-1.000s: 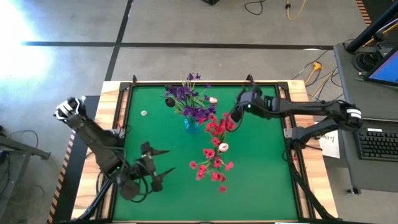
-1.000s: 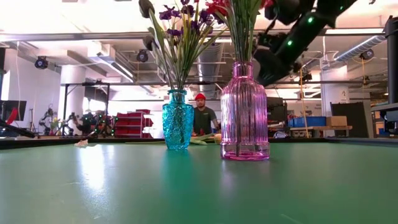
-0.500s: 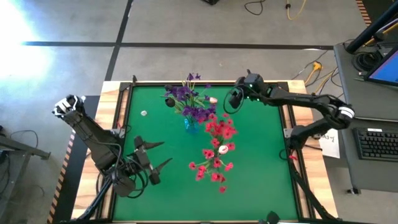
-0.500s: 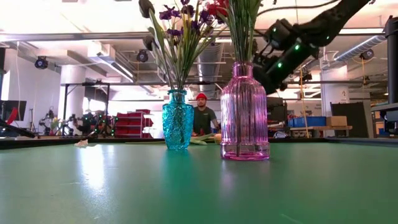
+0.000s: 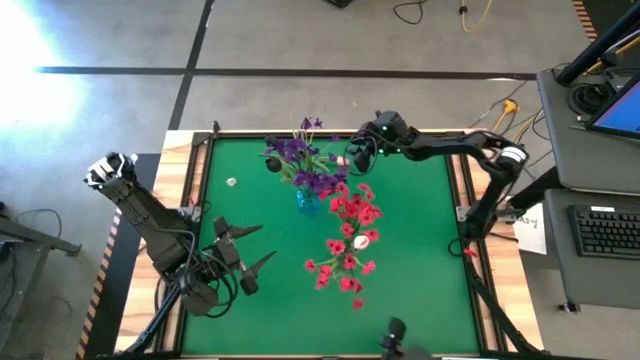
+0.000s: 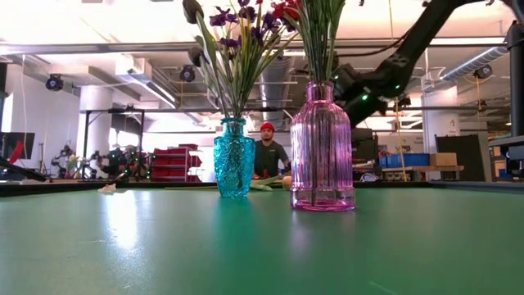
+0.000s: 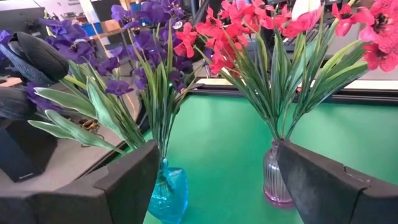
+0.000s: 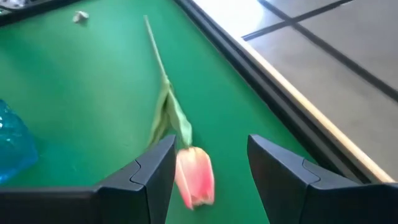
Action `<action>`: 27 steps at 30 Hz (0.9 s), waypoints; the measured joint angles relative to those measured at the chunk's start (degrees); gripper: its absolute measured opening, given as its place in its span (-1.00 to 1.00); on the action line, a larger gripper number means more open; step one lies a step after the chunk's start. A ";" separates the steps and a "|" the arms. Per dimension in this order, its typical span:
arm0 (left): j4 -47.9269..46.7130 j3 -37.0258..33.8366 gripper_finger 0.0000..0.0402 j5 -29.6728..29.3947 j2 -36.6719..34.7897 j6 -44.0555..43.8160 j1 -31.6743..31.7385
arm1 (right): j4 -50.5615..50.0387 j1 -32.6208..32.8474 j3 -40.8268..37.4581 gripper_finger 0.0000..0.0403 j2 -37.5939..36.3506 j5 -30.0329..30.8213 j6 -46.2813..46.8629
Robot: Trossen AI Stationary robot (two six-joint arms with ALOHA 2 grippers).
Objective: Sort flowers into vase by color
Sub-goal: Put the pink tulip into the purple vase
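The pink tulip lies flat on the green table, its bud right between the spread fingers of the right gripper. Its long stem points straight away from that gripper. The left gripper (also spread wide) waits far off.

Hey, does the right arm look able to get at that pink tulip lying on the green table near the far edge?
Probably yes. The right gripper hangs over the pink tulip bud with its fingers open on either side, and the green table around the stem looks free. The blue glass vase stands off to one side.
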 joint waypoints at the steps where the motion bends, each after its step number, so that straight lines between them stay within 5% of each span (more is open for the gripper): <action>1: 0.00 0.00 0.53 -0.01 0.00 0.00 0.00 | -0.02 0.00 0.90 -0.06 1.01 -0.71 -0.02; 12: -0.21 0.00 0.53 -0.59 0.00 -0.04 0.07 | -1.18 0.06 6.44 -0.04 5.04 -6.73 -2.93; 22: -1.41 -0.02 0.53 -3.08 0.00 -1.43 0.07 | -4.33 3.19 9.45 0.38 8.63 -1.73 -13.11; 27: -2.07 -0.20 0.53 -3.08 0.03 -1.55 0.07 | -5.14 3.19 9.67 0.40 8.63 -2.43 -12.81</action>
